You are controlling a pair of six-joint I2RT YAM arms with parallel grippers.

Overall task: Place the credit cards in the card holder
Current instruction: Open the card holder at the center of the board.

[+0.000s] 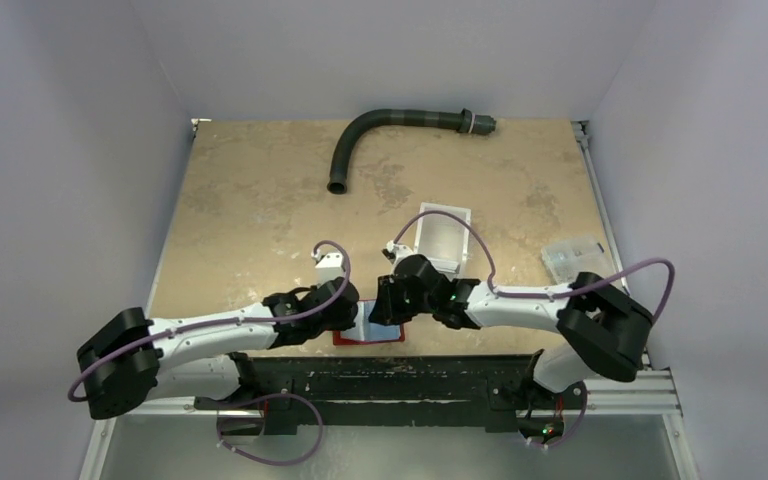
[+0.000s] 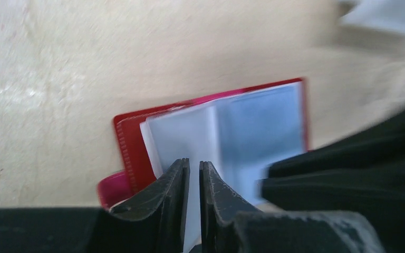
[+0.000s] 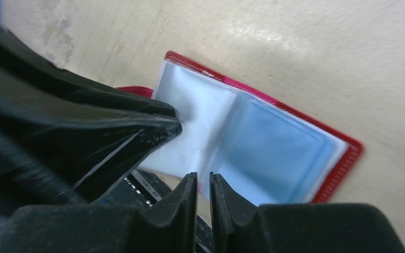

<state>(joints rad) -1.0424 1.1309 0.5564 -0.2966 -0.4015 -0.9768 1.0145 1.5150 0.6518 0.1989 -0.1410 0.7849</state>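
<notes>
The left end effector [image 2: 194, 176] has its jaws drawn narrow, and a pale leaf of clear sleeve [image 2: 179, 137] in the slit looks pinched. The card holder [image 2: 129, 137] lies open on the counter [image 1: 260, 200] at its near edge, between both arms. The right end effector [image 3: 204, 184] hovers over the sleeves, jaws nearly together, apparently empty. The step looks like parting a sleeve. Next, one of the credit cards, none visible nearby, must be fetched and slid in.

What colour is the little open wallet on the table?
The wallet is red, with clear sleeves inside; right wrist view shows it best.
</notes>
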